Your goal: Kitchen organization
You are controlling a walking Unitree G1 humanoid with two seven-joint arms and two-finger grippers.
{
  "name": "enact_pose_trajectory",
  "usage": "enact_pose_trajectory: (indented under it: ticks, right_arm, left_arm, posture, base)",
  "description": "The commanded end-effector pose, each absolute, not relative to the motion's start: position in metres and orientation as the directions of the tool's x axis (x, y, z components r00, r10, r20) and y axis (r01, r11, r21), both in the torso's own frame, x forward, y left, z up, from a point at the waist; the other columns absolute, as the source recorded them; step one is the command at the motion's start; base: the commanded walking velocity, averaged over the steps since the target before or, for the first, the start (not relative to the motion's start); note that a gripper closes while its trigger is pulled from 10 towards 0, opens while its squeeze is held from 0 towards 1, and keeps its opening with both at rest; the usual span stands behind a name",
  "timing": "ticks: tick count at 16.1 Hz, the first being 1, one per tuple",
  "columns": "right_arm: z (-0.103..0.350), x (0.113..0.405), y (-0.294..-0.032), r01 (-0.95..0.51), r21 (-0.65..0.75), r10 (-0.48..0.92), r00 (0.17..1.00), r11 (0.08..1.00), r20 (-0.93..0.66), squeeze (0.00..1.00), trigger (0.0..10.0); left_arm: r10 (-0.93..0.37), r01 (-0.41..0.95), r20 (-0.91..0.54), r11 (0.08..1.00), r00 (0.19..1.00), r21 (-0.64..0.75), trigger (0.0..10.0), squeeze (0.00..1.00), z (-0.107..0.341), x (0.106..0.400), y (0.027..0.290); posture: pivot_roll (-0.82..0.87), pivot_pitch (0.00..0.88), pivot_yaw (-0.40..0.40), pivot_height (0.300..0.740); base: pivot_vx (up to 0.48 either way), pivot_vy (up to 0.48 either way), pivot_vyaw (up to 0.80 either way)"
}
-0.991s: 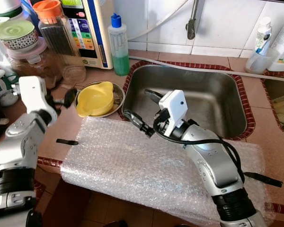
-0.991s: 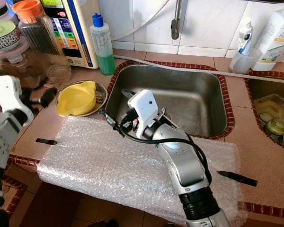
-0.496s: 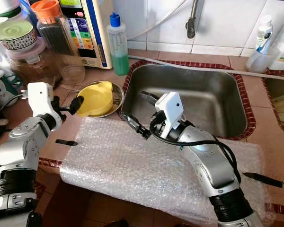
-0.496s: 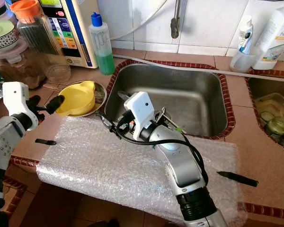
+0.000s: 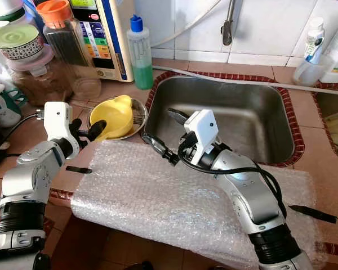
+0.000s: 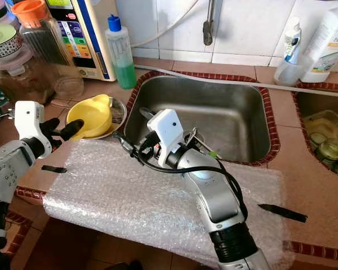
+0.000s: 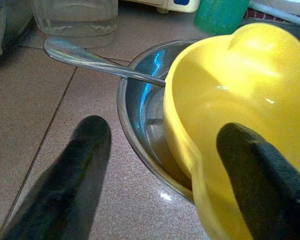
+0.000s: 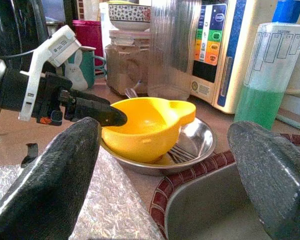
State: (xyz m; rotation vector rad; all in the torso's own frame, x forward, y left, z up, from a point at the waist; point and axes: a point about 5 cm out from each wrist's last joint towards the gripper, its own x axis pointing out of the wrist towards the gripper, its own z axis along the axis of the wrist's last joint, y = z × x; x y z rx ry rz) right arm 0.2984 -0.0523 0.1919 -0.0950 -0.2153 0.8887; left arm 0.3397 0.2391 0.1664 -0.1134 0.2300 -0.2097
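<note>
Left gripper (image 7: 160,170) spread, straddling the yellow bowl's (image 5: 114,116) rim, left of centre. Right gripper (image 5: 164,134) spread at the sink (image 5: 253,115) edge, holding nothing.

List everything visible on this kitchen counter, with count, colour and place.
Yellow bowl: 1, yellow, inside the metal dish left of the sink.
Metal dish: 1, silver, on the counter, holding forks and a spoon.
Sinks: 2, one steel, centre, another at the right edge.
Soap bottle: 1, green liquid, blue cap, behind the dish.
Jars: several, clear, far left.
Appliance: 1, cream, at the back wall.
Bubble wrap: 1 sheet, clear, front of counter.
White bottles: 2, back right.
Left tool: open, fingers either side of the bowl's rim.
Right tool: open, over the sink's left edge.
</note>
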Motion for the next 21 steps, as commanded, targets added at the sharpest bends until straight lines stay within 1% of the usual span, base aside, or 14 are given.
enact_pose_trajectory:
  ticks: [1,21]
  right_arm:
    - [0.1914,0.2977,-0.0484,-0.769,-0.175,0.789,0.597,0.614,0.147,0.00,10.0]
    - [0.1925,0.2999,-0.0476,-0.776,-0.167,0.793,0.590,0.609,0.151,0.00,10.0]
  left_arm:
    - [-0.212,0.192,-0.224,0.975,0.951,-0.111,0.0,0.00,0.1680,0.3371,0.2437]
    - [-0.174,0.164,-0.188,0.984,0.966,-0.068,0.0,0.00,0.1737,0.3347,0.2492]
  posture:
    - [-0.16,0.132,0.116,0.740]
    - [-0.16,0.139,0.111,0.740]
  base:
    - [0.000,0.000,0.00]
    - [0.000,0.000,0.00]
